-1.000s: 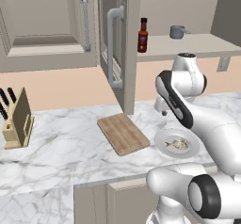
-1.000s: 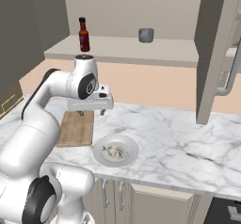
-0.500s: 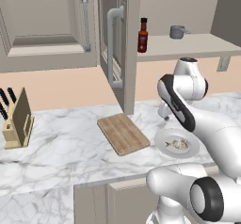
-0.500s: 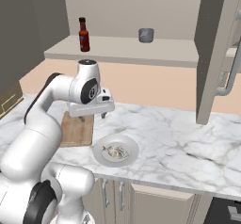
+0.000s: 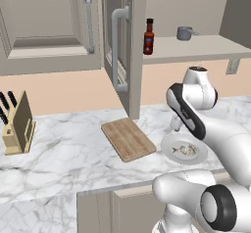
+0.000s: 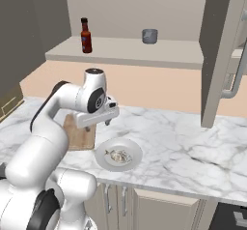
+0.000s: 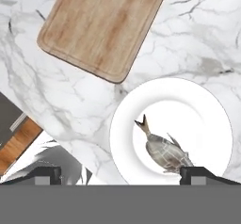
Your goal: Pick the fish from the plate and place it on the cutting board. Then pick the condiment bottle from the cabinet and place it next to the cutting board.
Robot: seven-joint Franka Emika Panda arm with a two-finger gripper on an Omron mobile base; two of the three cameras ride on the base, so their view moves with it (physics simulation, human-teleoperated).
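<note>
Hand view: my gripper (image 7: 120, 173) hangs wide open over the plate (image 7: 207, 105).
I see the fish (image 7: 165, 151) lying just ahead of my fingertips, cutting board (image 7: 103, 25) farther ahead.

A home kitchen: a marble counter (image 5: 63, 149) runs along the wall over base cupboards (image 6: 159, 207), with panelled wall cabinets (image 5: 44, 26) above. A knife block (image 5: 17, 127), cutting board (image 5: 128, 139), plate (image 7: 207, 105) with a fish (image 7: 164, 151), and a sauce bottle (image 5: 148, 37) on a shelf (image 5: 206, 48) confirm it.
</note>
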